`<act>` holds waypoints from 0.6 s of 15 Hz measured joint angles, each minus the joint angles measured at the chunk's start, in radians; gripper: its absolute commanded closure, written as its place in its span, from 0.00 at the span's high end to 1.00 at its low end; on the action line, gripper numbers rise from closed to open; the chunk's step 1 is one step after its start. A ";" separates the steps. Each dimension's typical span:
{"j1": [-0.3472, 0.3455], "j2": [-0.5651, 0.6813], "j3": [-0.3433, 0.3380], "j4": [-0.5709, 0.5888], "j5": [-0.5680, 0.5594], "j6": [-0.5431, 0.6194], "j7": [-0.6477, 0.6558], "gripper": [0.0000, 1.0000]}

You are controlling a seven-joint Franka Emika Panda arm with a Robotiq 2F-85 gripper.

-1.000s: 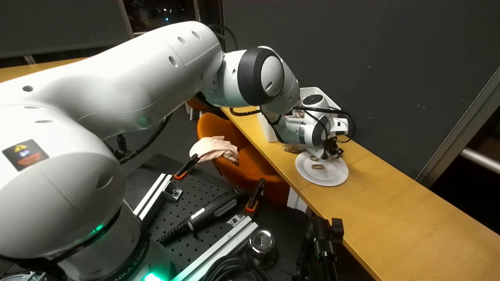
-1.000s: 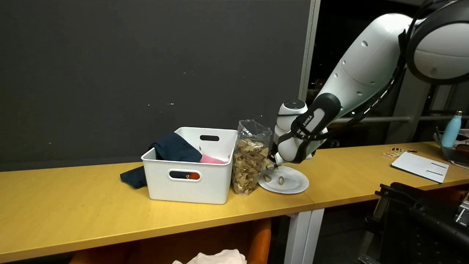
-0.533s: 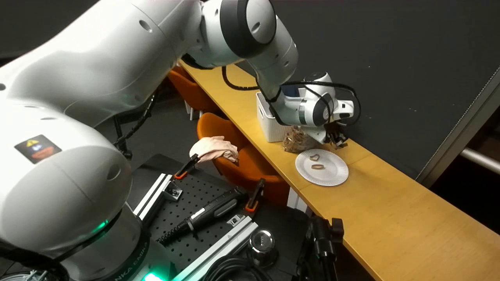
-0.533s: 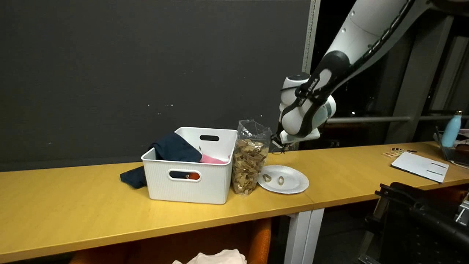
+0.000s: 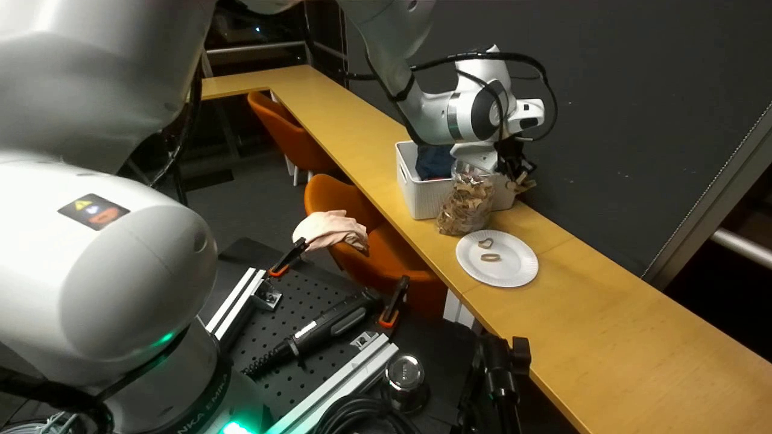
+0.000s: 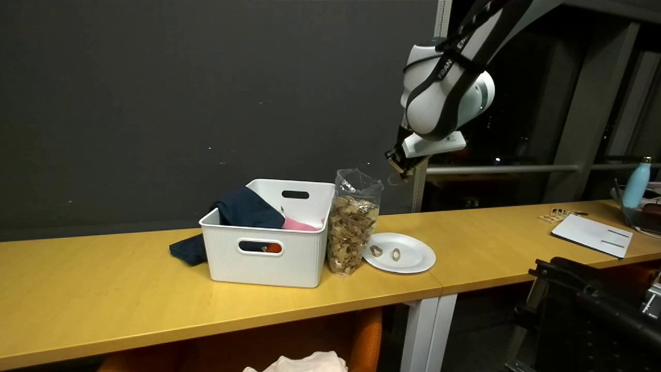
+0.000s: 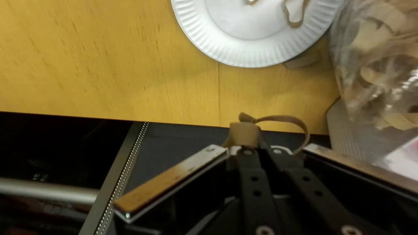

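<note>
My gripper (image 7: 262, 147) is shut on tan rubber band material; a thin loop of the band (image 7: 281, 117) sticks out beside the fingertips and a wider piece covers one tip. Whether this is one band or two I cannot tell. In both exterior views the gripper (image 5: 520, 175) hangs well above the table, near the top of a clear bag (image 6: 353, 227) full of tan bands, apart from it. Below lies a white paper plate (image 6: 415, 263) with two bands on it, an oval band (image 5: 490, 257) and a bent band (image 5: 485, 243).
A white basket (image 6: 268, 271) holding dark blue cloth (image 6: 248, 209) stands beside the bag. A tan scrap (image 7: 303, 60) lies by the plate's edge. A dark wall (image 5: 603, 150) rises behind the table (image 5: 633, 337). A blue bottle (image 6: 638, 183) stands far along it.
The gripper has risen from the plate to well above the table, carrying the tan band material. Plate, bag and basket have stayed where they were.
</note>
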 measured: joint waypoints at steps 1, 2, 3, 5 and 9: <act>0.012 -0.025 0.000 -0.011 -0.011 0.003 -0.005 0.01; 0.023 -0.044 0.000 -0.017 -0.023 0.003 -0.008 0.01; 0.033 -0.057 0.003 -0.018 -0.032 0.003 -0.016 0.01; 0.041 -0.069 0.023 -0.014 -0.046 0.010 -0.044 0.01; 0.040 -0.068 0.084 -0.009 -0.052 0.035 -0.104 0.01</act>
